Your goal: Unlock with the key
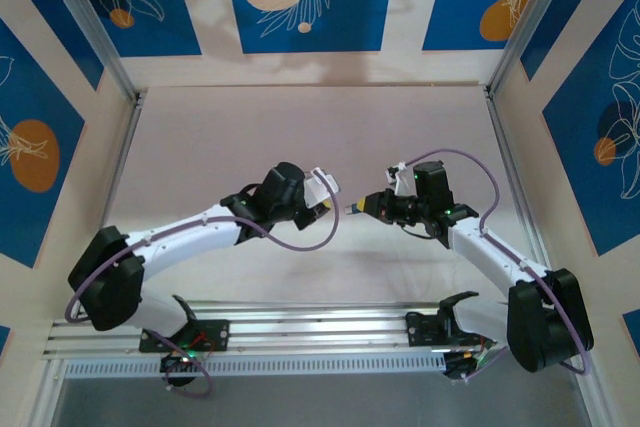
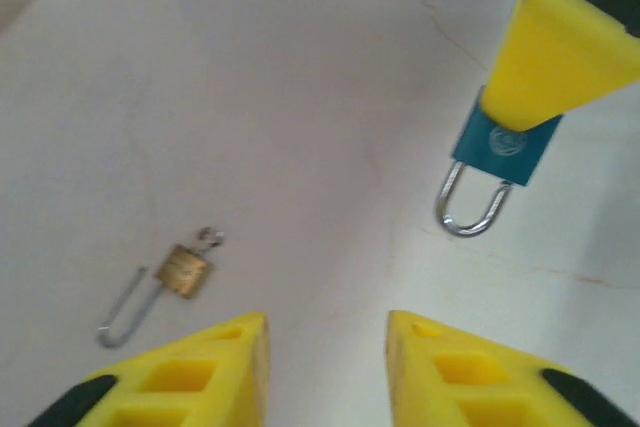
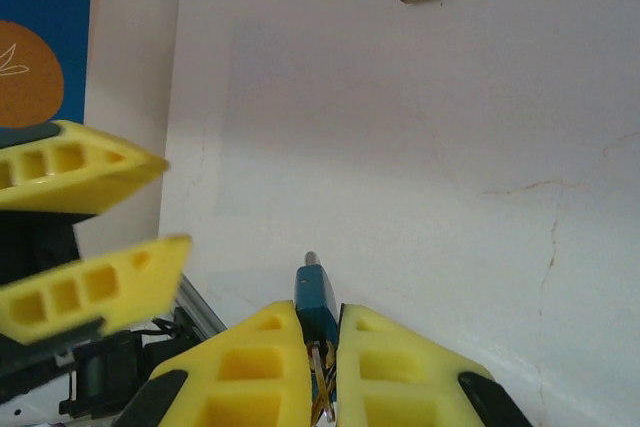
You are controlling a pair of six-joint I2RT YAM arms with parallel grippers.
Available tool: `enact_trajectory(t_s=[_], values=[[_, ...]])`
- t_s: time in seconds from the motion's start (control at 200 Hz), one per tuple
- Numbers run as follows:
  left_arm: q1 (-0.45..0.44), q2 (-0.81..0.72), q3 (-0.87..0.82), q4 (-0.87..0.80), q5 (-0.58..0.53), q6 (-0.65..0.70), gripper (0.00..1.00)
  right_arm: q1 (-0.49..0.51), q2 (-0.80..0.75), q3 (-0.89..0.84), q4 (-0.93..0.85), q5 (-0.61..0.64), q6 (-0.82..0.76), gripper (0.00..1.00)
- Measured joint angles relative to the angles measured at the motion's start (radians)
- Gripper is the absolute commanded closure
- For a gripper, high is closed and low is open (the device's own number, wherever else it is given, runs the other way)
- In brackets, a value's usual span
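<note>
The right end effector (image 3: 318, 309) is clenched on a teal padlock (image 2: 503, 144), its two yellow fingers pressed flat against either side of the body, so the lock hangs in the air above the desk (image 2: 300, 97) rather than resting on it. From the left wrist camera the lock's steel shackle (image 2: 470, 209) sticks out past the fingertip, and both legs of the loop appear to run into the body. Between the right fingers, behind the lock body, something thin and metallic shows (I cannot tell whether it is a key). Facing it across a small gap is the left end effector (image 2: 327, 322), released: its yellow fingers stand apart with nothing between them but bare desk, and they touch neither the teal lock nor anything else. In the overhead view the two arms meet nose to nose over the middle of the desk, their tips close together but not touching. Well apart from both, lying flat on the desk, is a small brass padlock (image 2: 185, 270) with its shackle (image 2: 125, 309) swung out long and open to one side, and a little metal ring (image 2: 210, 239) sits at its other end, which looks like a key's ring, though it is too small to be sure.
</note>
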Motion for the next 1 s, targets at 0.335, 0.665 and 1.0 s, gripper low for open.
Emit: enact_trajectory(t_s=[0.335, 0.665, 1.0], values=[[-0.004, 0.094, 0.045, 0.011, 0.176, -0.118, 0.45, 0.0, -0.016, 0.0, 0.02, -0.015, 0.031, 0.99], [0.018, 0.095, 0.047, 0.048, 0.21, -0.167, 0.46, 0.001, -0.034, -0.003, 0.022, -0.034, 0.04, 0.99], [0.032, 0.097, 0.047, 0.063, 0.209, -0.174, 0.47, 0.002, -0.061, -0.005, 0.023, -0.045, 0.048, 1.0]])
